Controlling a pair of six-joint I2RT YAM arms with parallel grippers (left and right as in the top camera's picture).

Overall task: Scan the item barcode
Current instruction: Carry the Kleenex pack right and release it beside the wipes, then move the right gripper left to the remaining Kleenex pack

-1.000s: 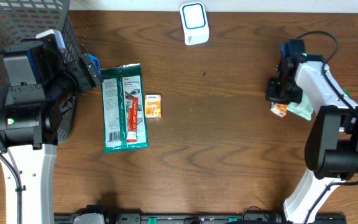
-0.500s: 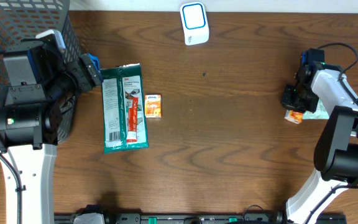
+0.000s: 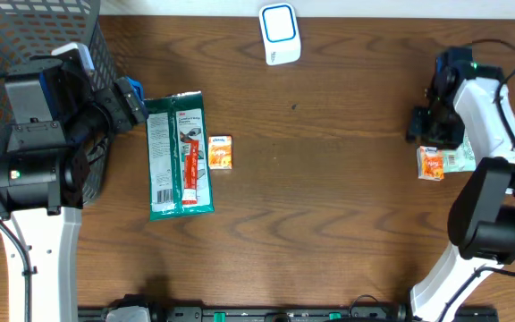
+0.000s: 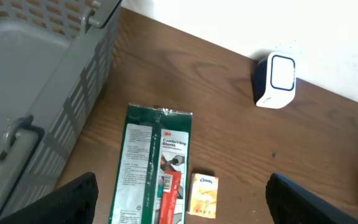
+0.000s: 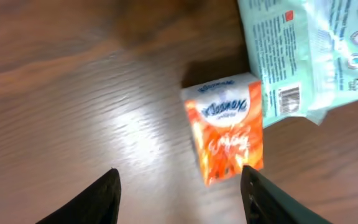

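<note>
Tissue pack point(image 5: 225, 127) lies on the table point(image 5: 67, 93), against a pale green packet point(image 5: 303, 50), just before the right claw point(image 5: 179, 171), whose fingers are spread and released. The left claw point(image 4: 179, 199) is also released, well apart.

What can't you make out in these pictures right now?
Pale green packet: right wrist view, cut off by top and right edges; its barcode is blurred.
Green glove pack: overhead, small print too small to read.
Basket: overhead, cut off at the corner, partly covered by the left arm.
</note>
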